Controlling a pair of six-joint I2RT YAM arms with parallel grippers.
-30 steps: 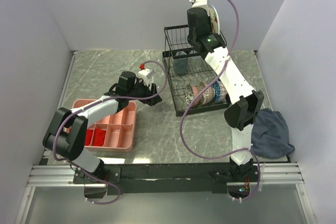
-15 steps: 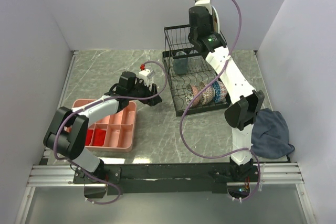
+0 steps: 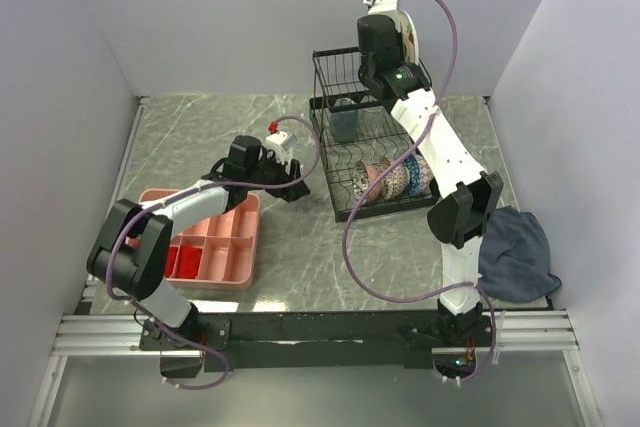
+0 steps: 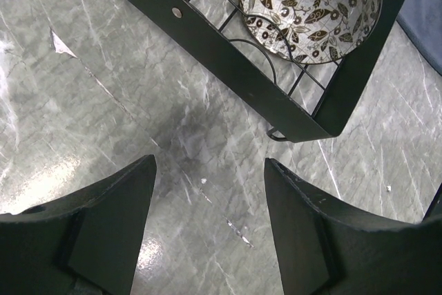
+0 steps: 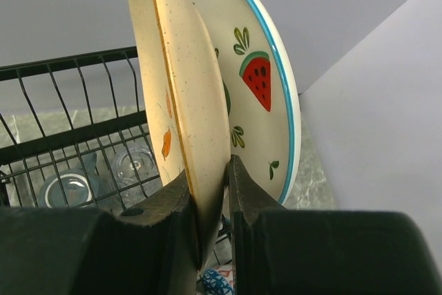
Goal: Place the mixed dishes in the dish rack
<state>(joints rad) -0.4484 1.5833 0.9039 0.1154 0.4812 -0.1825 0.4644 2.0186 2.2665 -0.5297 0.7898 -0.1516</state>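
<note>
Watermelon plate (image 5: 266, 101) (blue-rimmed) behind speckled tan plate (image 5: 193, 115).

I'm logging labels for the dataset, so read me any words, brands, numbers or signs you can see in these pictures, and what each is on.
None: no readable text in any view.
The watermelon plate, tan plate and leaf-patterned bowl carry pictures only.
The dish rack, pink tray and cloth show no markings.
</note>
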